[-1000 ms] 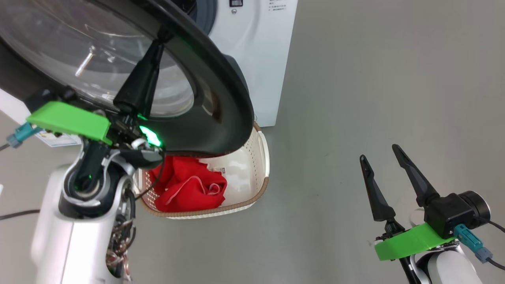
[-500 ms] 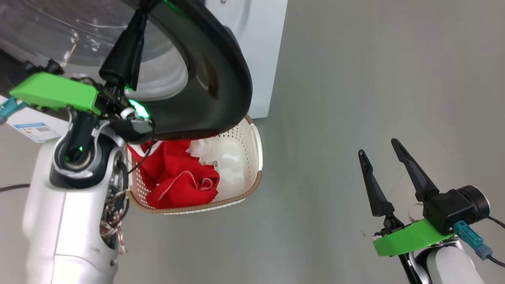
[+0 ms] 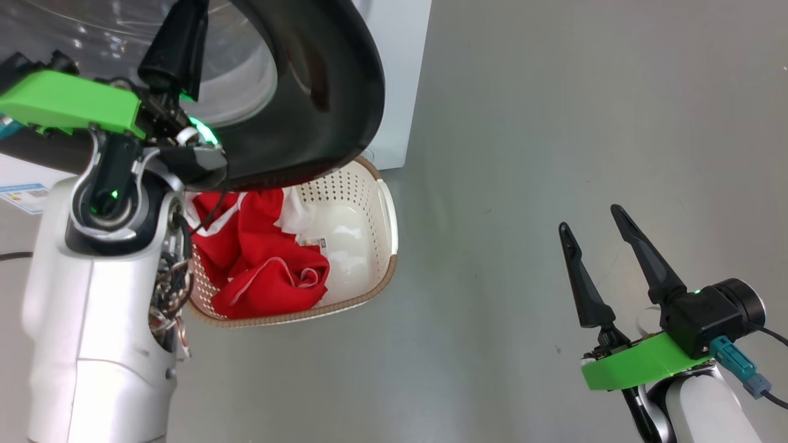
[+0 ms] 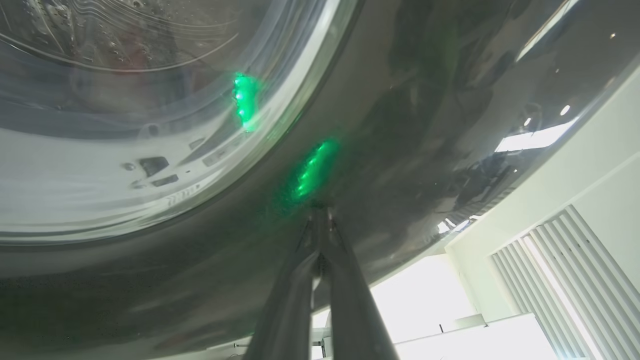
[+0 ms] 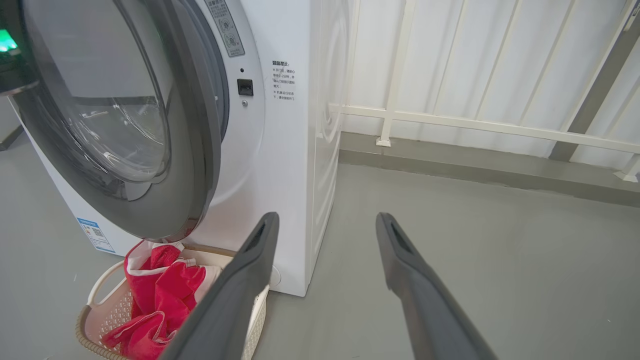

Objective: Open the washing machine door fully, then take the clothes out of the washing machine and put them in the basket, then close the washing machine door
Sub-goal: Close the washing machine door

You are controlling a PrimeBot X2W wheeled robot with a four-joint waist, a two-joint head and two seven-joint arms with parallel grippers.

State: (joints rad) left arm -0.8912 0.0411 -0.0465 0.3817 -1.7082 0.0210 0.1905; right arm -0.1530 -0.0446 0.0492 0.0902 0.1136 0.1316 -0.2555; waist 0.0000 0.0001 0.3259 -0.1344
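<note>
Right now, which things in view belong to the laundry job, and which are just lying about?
Job: washing machine door; washing machine; clothes in the basket; left gripper, shut, tips at the door; right gripper, open and empty.
Lying about: white railing; black cable.

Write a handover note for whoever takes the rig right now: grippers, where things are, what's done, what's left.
Left gripper: shut, tips against the black rim of the washing machine door.
Right gripper: open, empty, above the floor.
Clothes: in the basket, on the floor below the door, in front of the washing machine.
Done: door opened, clothes in basket.
Left: push the door closed.
</note>
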